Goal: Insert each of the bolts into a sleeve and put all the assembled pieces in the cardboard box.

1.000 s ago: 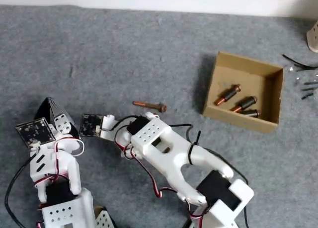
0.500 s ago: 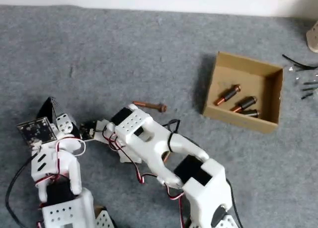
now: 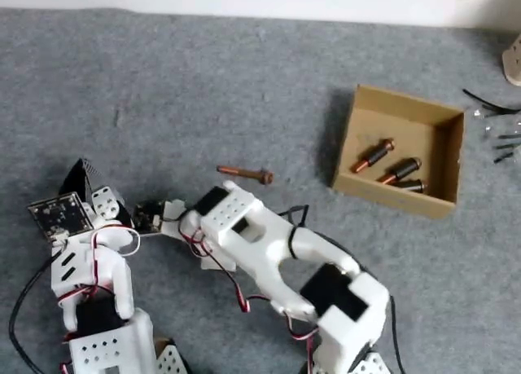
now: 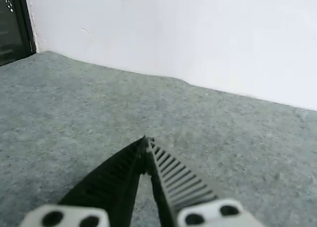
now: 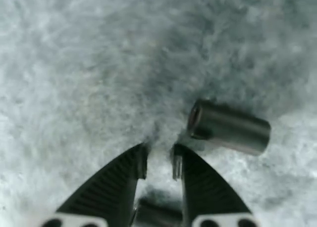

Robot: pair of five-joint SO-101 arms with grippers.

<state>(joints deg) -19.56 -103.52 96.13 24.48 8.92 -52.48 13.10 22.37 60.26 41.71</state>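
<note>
Grey carpet covers the table [image 3: 203, 89] from edge to edge, with a white wall [image 4: 198, 34] behind the far side. Over by the right edge sits the cardboard box [image 3: 358, 182], open on top, and three assembled pieces [image 3: 373, 156] lie side by side on its floor, copper ends showing. Out near the middle of the table, one bare bolt [image 3: 244, 173] lies flat on its own, well apart from the box.

Down at the near left corner, the left pincer [image 4: 146, 143] is closed tip to tip with nothing in it, raised and pointing across the carpet toward the wall. The right arm [image 3: 269, 244] stretches across from the near edge toward the left arm. The right pincer [image 5: 158, 160] points down at the carpet, its tips parted by a narrow gap and gripping nothing there. Just beside those tips, not touching them, a dark sleeve [image 5: 229, 127] lies on its side, open end facing the pincer.
</note>
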